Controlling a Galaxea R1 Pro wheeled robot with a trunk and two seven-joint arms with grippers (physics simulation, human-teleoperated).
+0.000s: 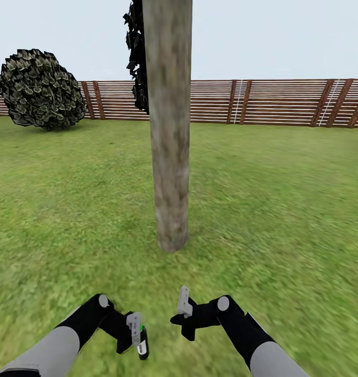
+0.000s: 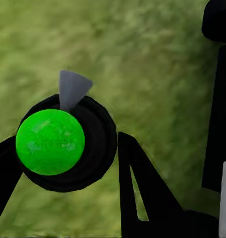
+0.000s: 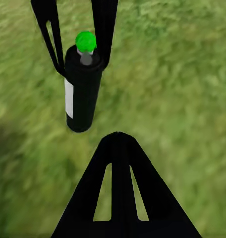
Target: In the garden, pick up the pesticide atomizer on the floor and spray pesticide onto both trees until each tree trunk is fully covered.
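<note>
The left gripper, clamping the atomizer low in frame, faces the tree trunk straight above at centre.

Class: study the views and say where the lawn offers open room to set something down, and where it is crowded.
Open grass runs from the tree trunk toward the fence, and between trunk and dark bush. It is crowded low down, where the left gripper holds the atomizer near the right gripper.

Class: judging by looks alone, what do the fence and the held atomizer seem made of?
Fence: apparently wood, brown horizontal slats on slanted posts. Atomizer, clamped in the left tool: probably plastic or painted metal, smooth black body, glossy green cap; uncertain in a render.
</note>
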